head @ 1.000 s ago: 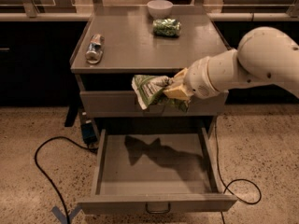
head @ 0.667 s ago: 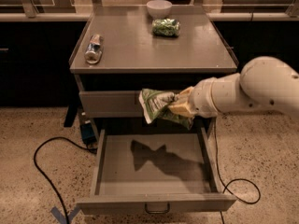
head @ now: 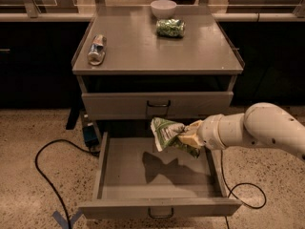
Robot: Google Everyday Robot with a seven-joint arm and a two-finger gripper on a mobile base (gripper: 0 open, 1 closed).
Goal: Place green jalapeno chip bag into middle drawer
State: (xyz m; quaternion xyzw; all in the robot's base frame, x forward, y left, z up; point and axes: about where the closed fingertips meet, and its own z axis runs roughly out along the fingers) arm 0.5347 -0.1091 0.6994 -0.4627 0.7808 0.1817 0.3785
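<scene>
The green jalapeno chip bag (head: 165, 133), crumpled green foil with a pale label panel, hangs in my gripper (head: 187, 138), which is shut on its right end. The white arm reaches in from the right. The bag is held in the air over the open middle drawer (head: 112, 190), the lowest grey drawer, pulled fully out. The bag's shadow falls on the drawer floor. The drawer above it (head: 119, 105) is closed.
On the cabinet top (head: 133, 46) lie a lying can or bottle (head: 96, 49), a green can and a white bowl (head: 163, 7). A black cable (head: 43, 175) loops on the floor left; another lies right (head: 248, 194). Blue tape marks the floor (head: 66, 219).
My gripper with the bag has moved down and slightly right, from in front of the upper drawer front to low over the open drawer.
</scene>
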